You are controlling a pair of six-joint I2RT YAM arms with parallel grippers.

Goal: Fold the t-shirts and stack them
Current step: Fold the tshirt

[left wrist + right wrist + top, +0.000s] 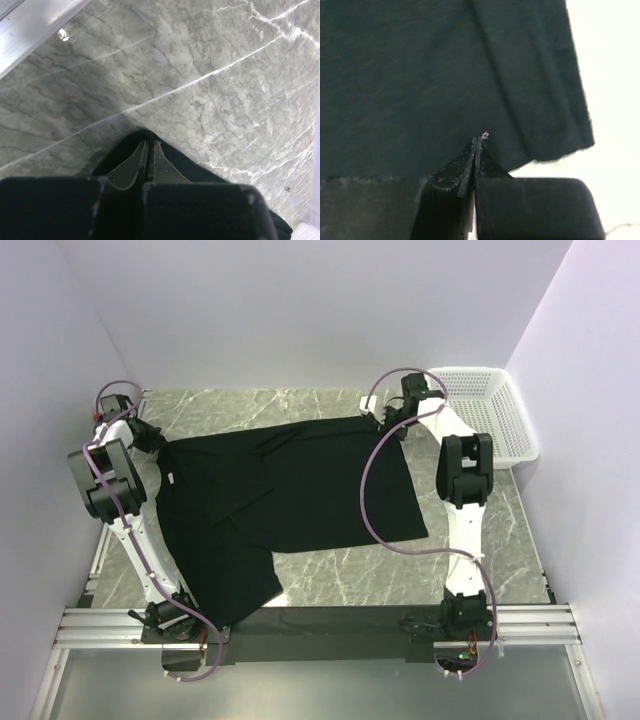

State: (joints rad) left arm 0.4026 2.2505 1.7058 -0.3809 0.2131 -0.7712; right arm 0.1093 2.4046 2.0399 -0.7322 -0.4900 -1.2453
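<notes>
Both arms reach out low with elbows bent up. The floppy black t-shirt [300, 490] is spread mostly flat on the veined grey marble surface [340, 580], just left of the white mesh basket [525, 445]. The right gripper [478, 142] is shut but empty just over the shirt edge nearest the basket. The left gripper [149, 145] is clamped on the corner farthest from it, cloth peaking around its tips.

t-shirt [290, 490] partly hidden under left arm [137, 545], cropped in wrist views
</notes>
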